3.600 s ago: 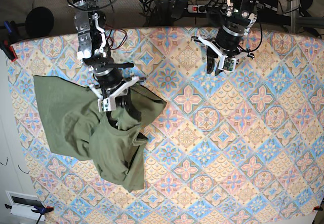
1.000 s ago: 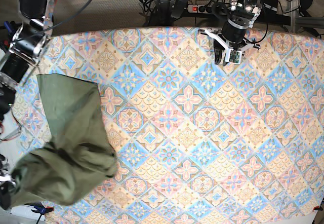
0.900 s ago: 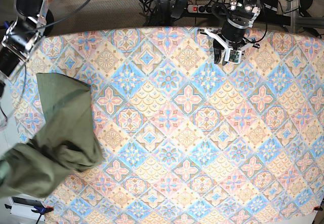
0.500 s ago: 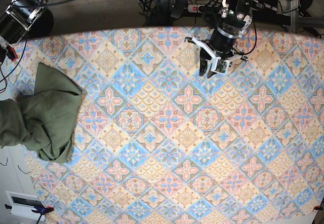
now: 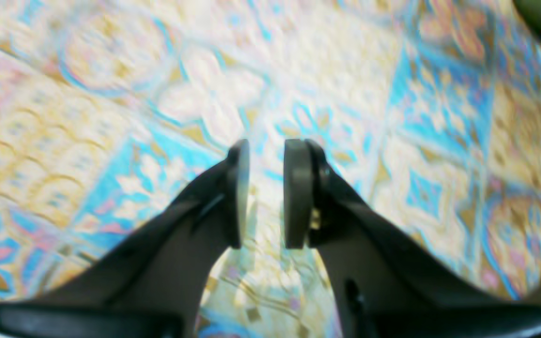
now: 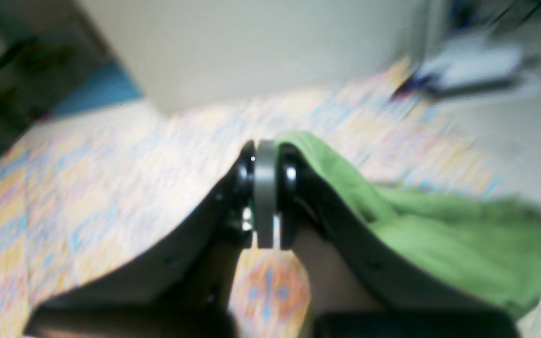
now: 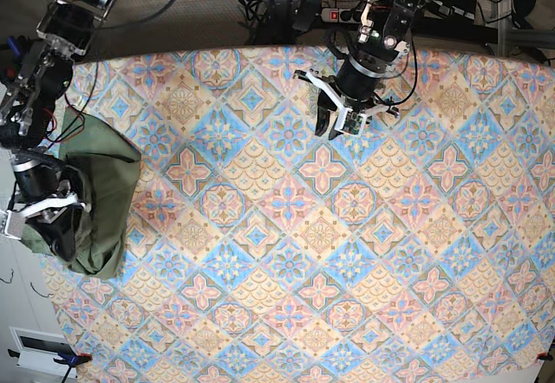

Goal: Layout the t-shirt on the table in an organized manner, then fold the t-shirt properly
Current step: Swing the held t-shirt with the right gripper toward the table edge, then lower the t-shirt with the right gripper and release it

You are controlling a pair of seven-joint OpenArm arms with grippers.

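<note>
The olive-green t-shirt point(image 7: 108, 184) lies bunched in a heap at the left edge of the table point(image 7: 347, 270), partly hanging over that edge. My right gripper point(image 7: 56, 237) holds part of the shirt up high above the heap's left side. In the right wrist view my right gripper point(image 6: 266, 150) has its jaws pressed together, and the t-shirt point(image 6: 439, 234) rises in a ridge up to the right fingertip. My left gripper point(image 7: 334, 130) hovers over bare cloth near the table's far middle. In the left wrist view my left gripper point(image 5: 266, 155) shows a narrow gap with nothing in it, above the table point(image 5: 111, 70).
A power strip point(image 7: 334, 15) and cables lie behind the table's far edge. A white box point(image 7: 39, 348) sits on the floor past the near left corner. The table's left edge runs right beside the shirt heap.
The right arm has carried the shirt from the left-middle of the table to the left edge, and it now rests in a heap. The left arm has moved left and toward the table's middle.
</note>
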